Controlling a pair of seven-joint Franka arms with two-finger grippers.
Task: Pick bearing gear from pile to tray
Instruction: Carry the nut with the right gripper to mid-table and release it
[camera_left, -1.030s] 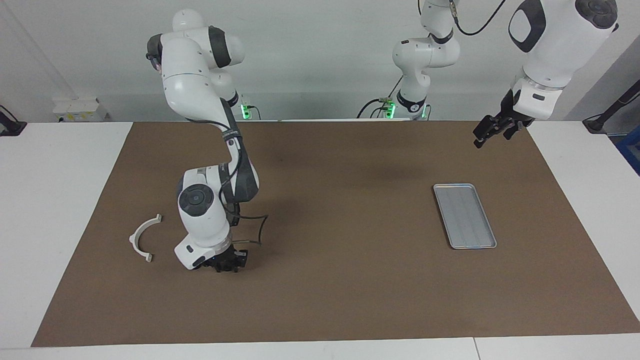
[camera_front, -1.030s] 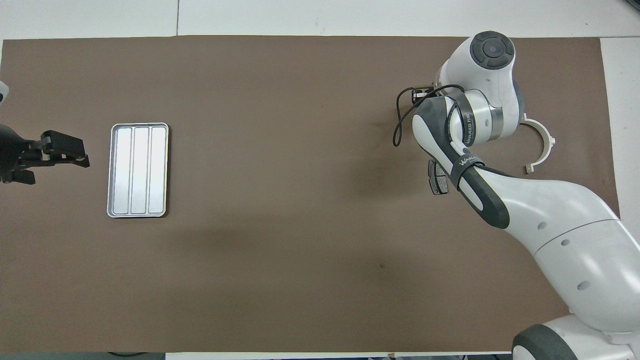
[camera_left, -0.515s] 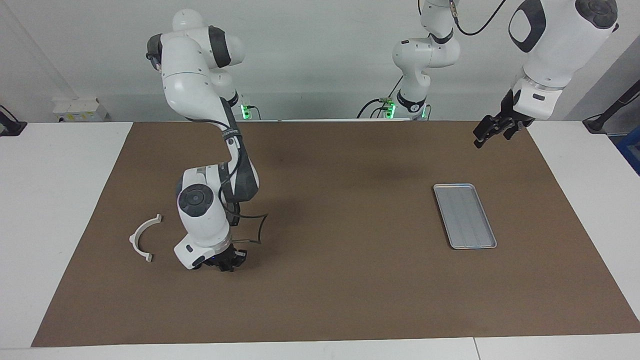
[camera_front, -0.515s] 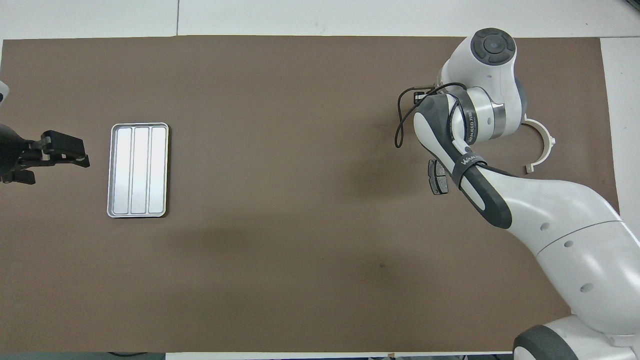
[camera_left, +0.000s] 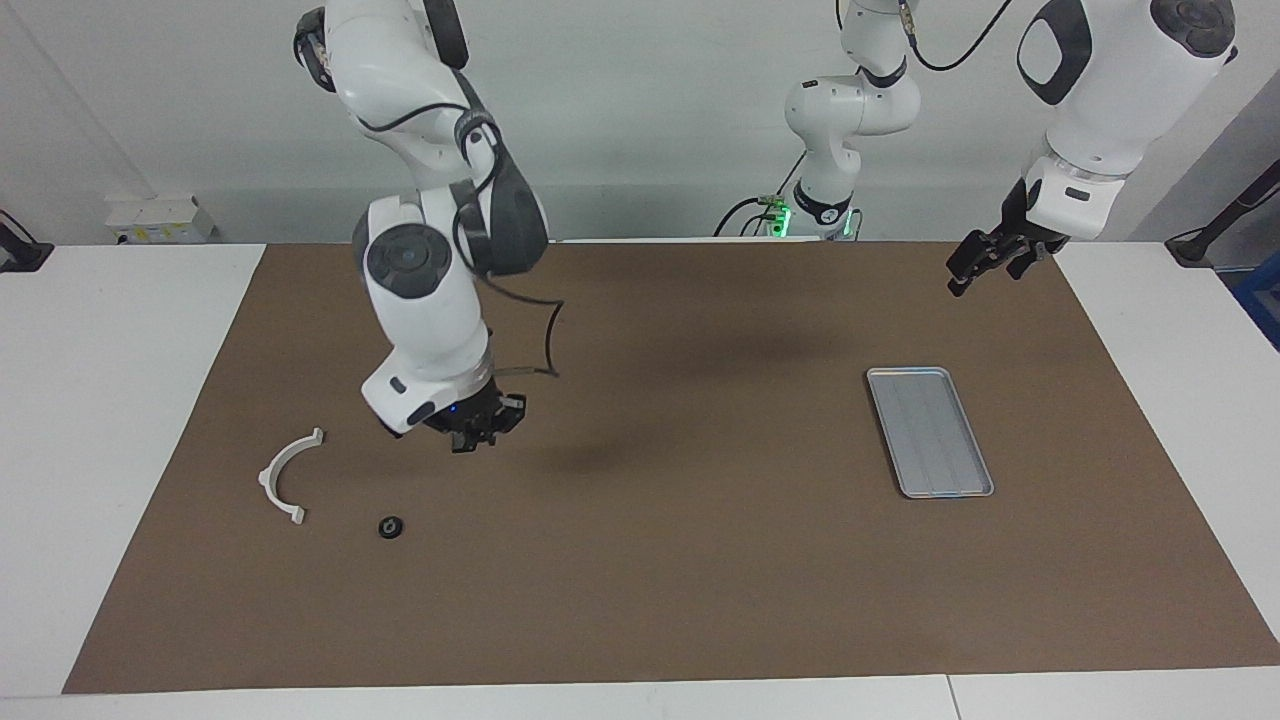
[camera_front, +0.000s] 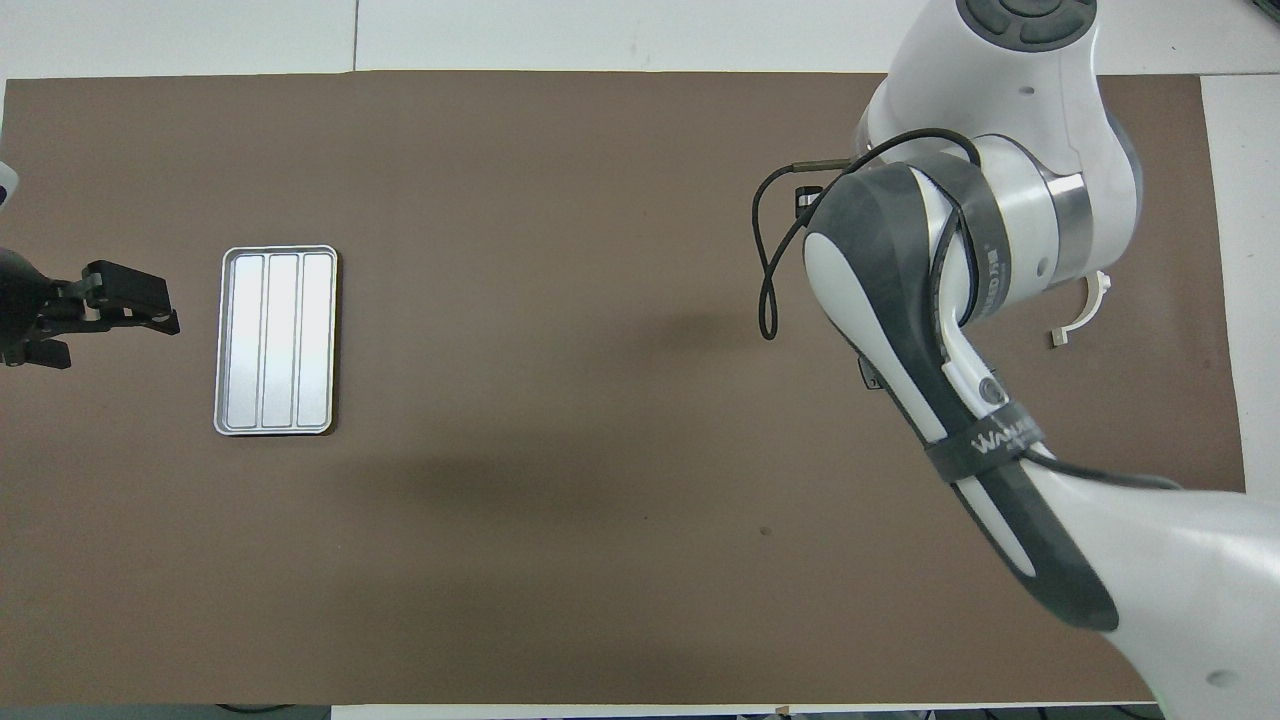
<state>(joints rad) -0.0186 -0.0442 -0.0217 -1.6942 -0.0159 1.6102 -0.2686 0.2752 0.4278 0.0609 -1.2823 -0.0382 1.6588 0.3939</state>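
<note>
The pile lies toward the right arm's end of the brown mat. Of it I see a white half-ring bracket (camera_left: 285, 475), also in the overhead view (camera_front: 1088, 305), a small black round piece (camera_left: 390, 526) on the mat farther from the robots than the bracket, and the edge of a dark brake pad (camera_front: 866, 375) under the right arm. My right gripper (camera_left: 480, 428) hangs raised over the mat beside the bracket. Whether it holds a part does not show. The silver tray (camera_left: 930, 432) is empty. My left gripper (camera_left: 985, 265) waits, open, in the air beside the tray.
The brown mat (camera_left: 680, 560) covers most of the white table. The right arm's forearm and looping cable (camera_front: 765, 290) cover much of the pile from above. Nothing lies on the mat between the pile and the tray (camera_front: 276, 340).
My right arm has lifted its gripper well up off the mat and toward the robots. This uncovered the small black round piece. The left arm has not moved.
</note>
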